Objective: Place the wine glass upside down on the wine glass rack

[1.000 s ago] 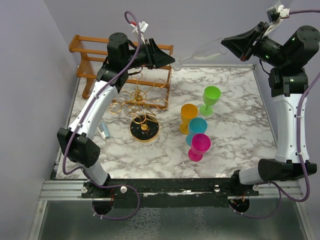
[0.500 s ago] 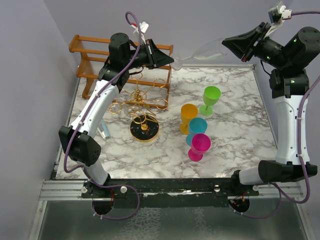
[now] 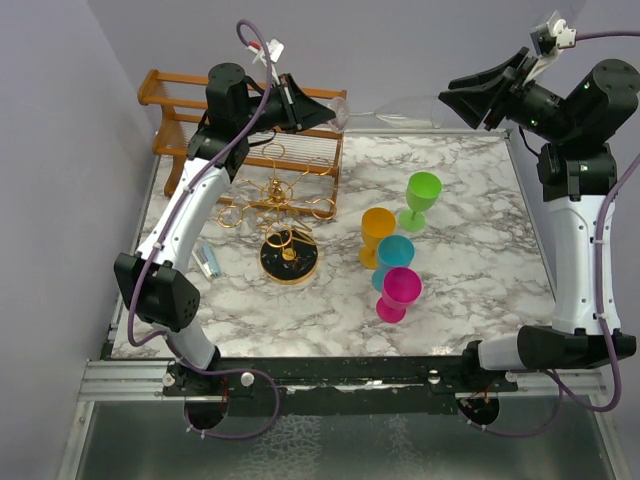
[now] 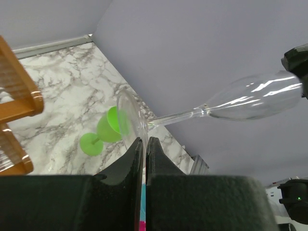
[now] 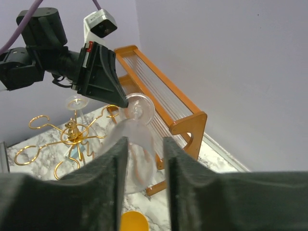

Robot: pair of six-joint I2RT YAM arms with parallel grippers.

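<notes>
The clear long-stemmed wine glass (image 3: 400, 108) lies level in the air over the 12 o'clock edge of the white marbled counter (image 3: 470, 260), spanning the two arms. The left tool (image 3: 333, 108) is clenched on the rim of the glass's round foot. In the left wrist view both fingers (image 4: 130, 166) pinch the disc, with stem and bowl running off toward 2 o'clock. The right tool (image 3: 450, 92) is letting go of the bowl's rim at the other end. Its fingers (image 5: 175, 168) stand spread at the rim, but I cannot tell whether they still touch it.

The small gold wire wine glass rack (image 3: 290, 258), on its round black base, stands at about 9 o'clock on the counter, well apart from the glass. An orange-brown wooden rail frame (image 3: 170, 90) sits at 11 o'clock. Four plastic goblets cluster near the centre — green (image 3: 422, 190), orange (image 3: 378, 225), teal (image 3: 396, 250) and pink (image 3: 400, 288).
</notes>
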